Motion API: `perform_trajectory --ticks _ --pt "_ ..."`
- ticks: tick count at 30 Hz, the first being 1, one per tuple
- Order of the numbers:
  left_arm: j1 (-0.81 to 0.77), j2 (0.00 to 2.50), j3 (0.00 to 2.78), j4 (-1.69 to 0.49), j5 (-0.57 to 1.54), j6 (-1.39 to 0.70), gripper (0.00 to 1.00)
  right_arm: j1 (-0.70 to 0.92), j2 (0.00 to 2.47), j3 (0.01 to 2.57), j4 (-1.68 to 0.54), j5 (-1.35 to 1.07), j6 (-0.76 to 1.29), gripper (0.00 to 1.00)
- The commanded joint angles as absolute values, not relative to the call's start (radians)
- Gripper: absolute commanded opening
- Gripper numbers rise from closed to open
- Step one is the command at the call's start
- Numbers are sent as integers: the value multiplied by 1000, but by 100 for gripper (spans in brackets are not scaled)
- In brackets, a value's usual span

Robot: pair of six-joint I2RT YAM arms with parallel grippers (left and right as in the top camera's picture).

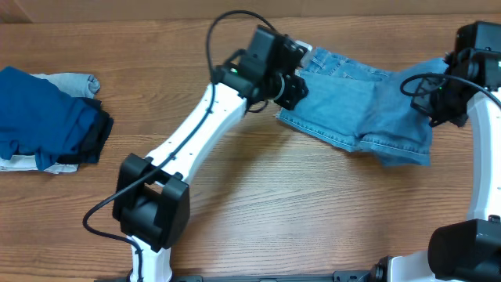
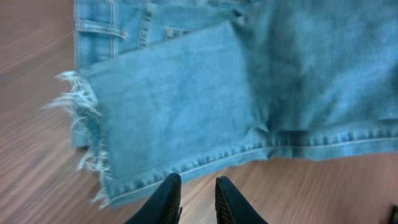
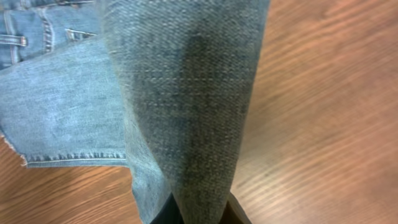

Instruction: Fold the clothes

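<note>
Jeans (image 3: 186, 112) drape straight off the right tool (image 1: 434, 108), which is clamped on a raised fold of them. They lie at 2 o'clock on the desk (image 1: 313, 204). Left tool (image 2: 194, 200) hangs at their near edge, fingers slightly apart and empty. One frayed leg already lies doubled over the pocket part. I judge another fold and some smoothing remain.
</note>
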State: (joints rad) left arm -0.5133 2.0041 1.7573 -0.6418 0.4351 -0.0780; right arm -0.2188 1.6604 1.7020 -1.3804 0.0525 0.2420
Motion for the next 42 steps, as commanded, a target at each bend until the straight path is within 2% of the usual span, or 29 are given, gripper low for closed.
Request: perform_trajectory --ticks 1,4,7,12,13,16,19,23,27,31,32,35,39,42 --pt "-587 2169 1776 -464 404 -203 22 -232 1646 1721 -1420 99 236 4" --pt "-585 2253 1776 -336 455 -272 18 -233 1647 1715 -1448 165 292 4" --pt "-586 2315 1776 -239 487 -329 13 -231 1647 1682 -1401 109 277 4" --pt "-514 2238 1776 -306 492 -284 13 -208 1644 1683 -1292 -181 143 4" --pt "-485 2199 1776 -329 491 -262 14 -208 1643 1713 -1276 -296 115 4" --pt "-409 2094 1777 -441 447 -186 15 -187 1634 1830 -1280 -444 95 4" --pt "-326 1970 1777 -582 382 -113 16 -79 1633 2062 -1325 -446 99 4" --pt "-270 1848 1777 -730 308 -46 16 78 1633 2211 -1322 -517 134 4" --pt "-247 1765 1777 -819 128 -49 16 286 1633 2214 -1195 -624 184 4" --pt "-128 1682 1777 -864 67 -86 16 516 1633 2214 -1021 -627 226 4" --pt "-57 1651 1777 -870 68 -103 16 556 1634 2214 -970 -627 236 4" --pt "45 1612 1777 -903 101 -111 17 578 1635 2214 -952 -630 131 4" --pt "45 1612 1777 -913 97 -101 16 550 1661 2212 -1168 -632 -169 4" --pt "52 1612 1777 -915 52 -101 17 551 1732 2212 -1085 -732 -88 4"
